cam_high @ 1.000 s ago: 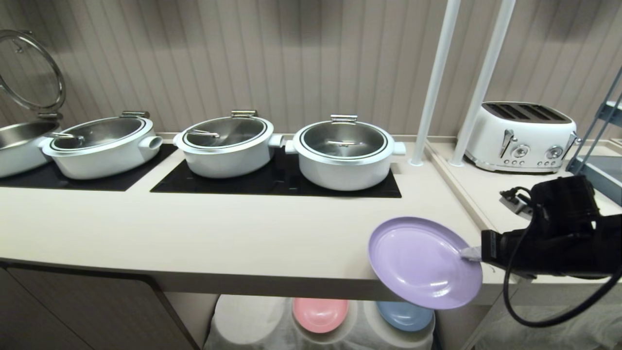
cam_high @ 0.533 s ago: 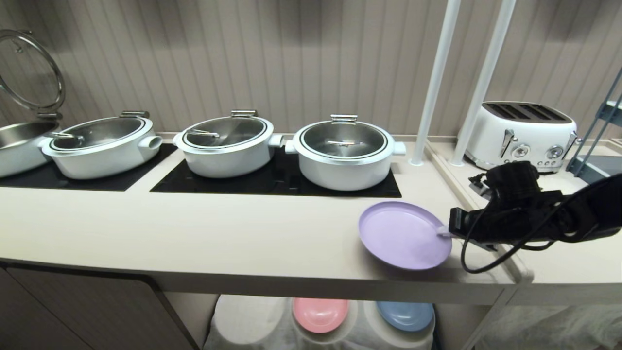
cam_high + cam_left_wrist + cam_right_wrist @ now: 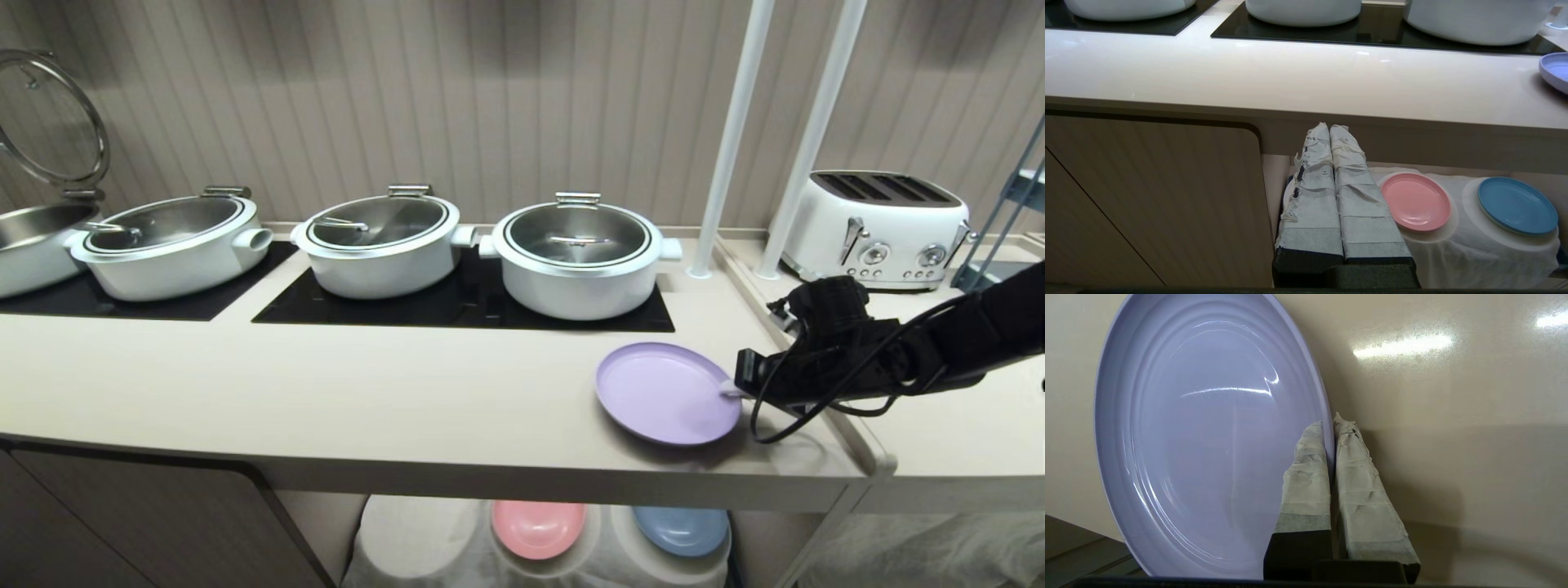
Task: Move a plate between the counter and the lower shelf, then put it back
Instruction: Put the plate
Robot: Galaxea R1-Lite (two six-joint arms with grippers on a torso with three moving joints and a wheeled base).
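Note:
The lilac plate (image 3: 665, 392) hangs just over the right end of the beige counter (image 3: 367, 392), tilted slightly, casting a shadow. My right gripper (image 3: 727, 391) comes in from the right and is shut on the plate's right rim; in the right wrist view the rim of the plate (image 3: 1208, 437) is pinched between the taped fingers (image 3: 1306, 477). The lower shelf (image 3: 424, 539), draped in white cloth, shows below the counter's front edge. My left gripper (image 3: 1329, 127) is parked low in front of the shelf (image 3: 1474, 253), shut and empty. The plate's edge (image 3: 1555, 71) shows there too.
Three lidded white pots (image 3: 575, 257) stand on black hob panels (image 3: 465, 310) behind the plate. A pink plate (image 3: 537, 527) and a blue plate (image 3: 682, 529) rest on the shelf's cloth mounds. A white toaster (image 3: 878, 229) and two white poles (image 3: 727, 139) stand at the right.
My right gripper has carried the plate down from beyond the counter's front edge, back and left over the countertop, and tipped it nearer to level.

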